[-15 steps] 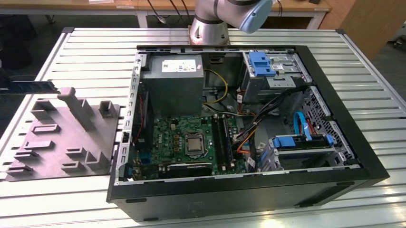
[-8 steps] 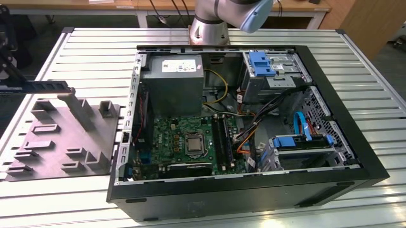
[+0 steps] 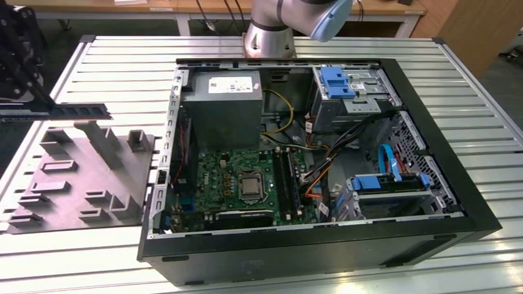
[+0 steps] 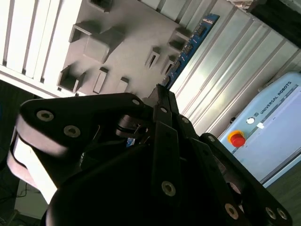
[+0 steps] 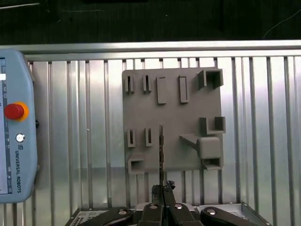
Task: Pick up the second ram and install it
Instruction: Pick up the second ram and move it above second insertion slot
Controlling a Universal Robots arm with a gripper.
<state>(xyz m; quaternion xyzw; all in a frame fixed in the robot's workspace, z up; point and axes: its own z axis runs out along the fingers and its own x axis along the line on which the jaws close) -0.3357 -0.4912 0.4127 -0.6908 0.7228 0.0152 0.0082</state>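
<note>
At the exterior view's left, the black gripper [image 3: 48,105] is pinched on the middle of the second ram [image 3: 82,112]. The stick's long axis lies nearly level, and one end points toward the exterior view's right, at the open computer case [image 3: 425,242]. It is held edge-up in the air over the far part of the grey fixture tray [image 3: 73,184], apart from it.

In the first wrist view the gripper [image 5: 162,197] has its fingers pressed together on the second ram [image 5: 161,150]. The stick shows edge-on as a thin dark line running straight out from the fingertips across the fixture tray [image 5: 174,113]. In the second wrist view the second ram [image 4: 190,44] appears as a blue strip reaching away from the gripper [image 4: 162,96] along one edge of the fixture tray [image 4: 122,42].

The tray and the case both rest on a slatted metal table [image 3: 457,73], the case to the tray's right in the exterior view. Inside the case, a grey power supply [image 3: 220,98] sits at the far left. The green motherboard [image 3: 217,174] lies nearer the camera, and its silver processor socket [image 3: 249,185] is just left of the long black memory slots [image 3: 286,177]. A blue drive caddy [image 3: 335,82] sits at the far right.

A teach pendant [image 5: 14,155] with a red stop button [image 5: 14,111] lies on the table beside the tray.
</note>
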